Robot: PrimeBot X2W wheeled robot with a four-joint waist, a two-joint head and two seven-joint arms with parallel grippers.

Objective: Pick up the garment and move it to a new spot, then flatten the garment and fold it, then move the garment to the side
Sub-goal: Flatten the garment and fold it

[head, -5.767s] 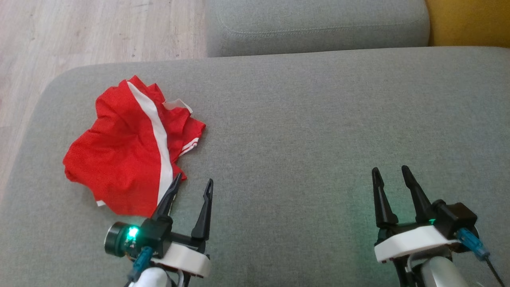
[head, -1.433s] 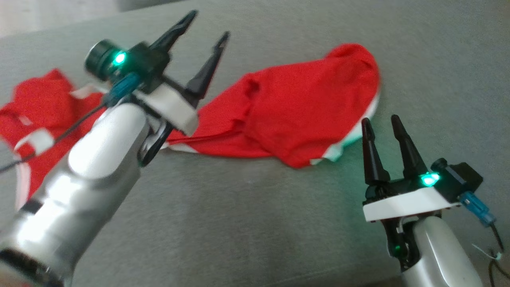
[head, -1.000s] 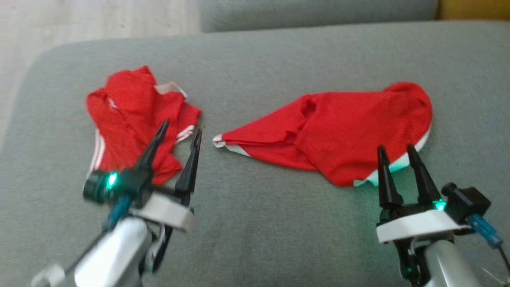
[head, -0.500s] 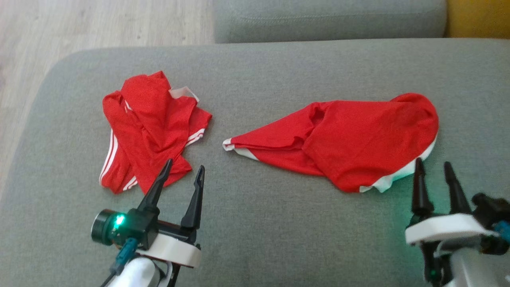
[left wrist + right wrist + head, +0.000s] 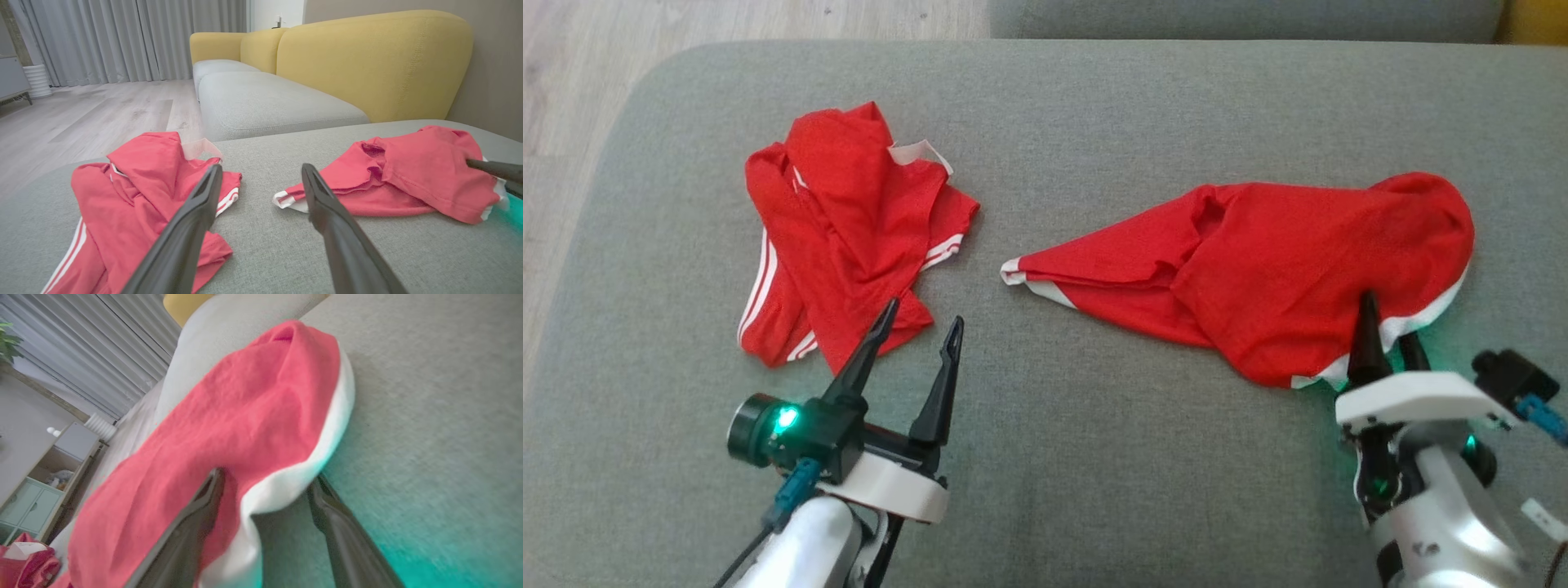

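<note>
Past the left edge of the big grey cushion [image 5: 1094,457] there is a wooden floor [image 5: 572,98]. On the left part of the cushion lies a striped red bundle [image 5: 849,220]. It is all crumpled up, with thin white stripes down its sides.

The left gripper [image 5: 925,312] hangs by the near end of that bundle. Its two dark fingers are spread wide, and nothing is between them. One tip is right at the bundle's near corner, but I cannot tell if it touches.

In the middle there is a strip of bare grey cushion.

The garment [image 5: 1282,261] lies on the right part of the cushion. It is red, with a white band along its near right side. Its pointy end faces the middle, and its round end is close to the right edge. It is lumpy and has folds in it.

The right gripper [image 5: 1387,322] is at the near right end of the garment. Its fingers [image 5: 192,522] are apart, with the white band between them. One finger is over the red cloth and the other is low beside the band. They are not squeezing it. A green light glows on the cushion there.

Behind the far edge sits another grey cushion [image 5: 1241,16], with a yellow sofa back [image 5: 367,61] behind it.
</note>
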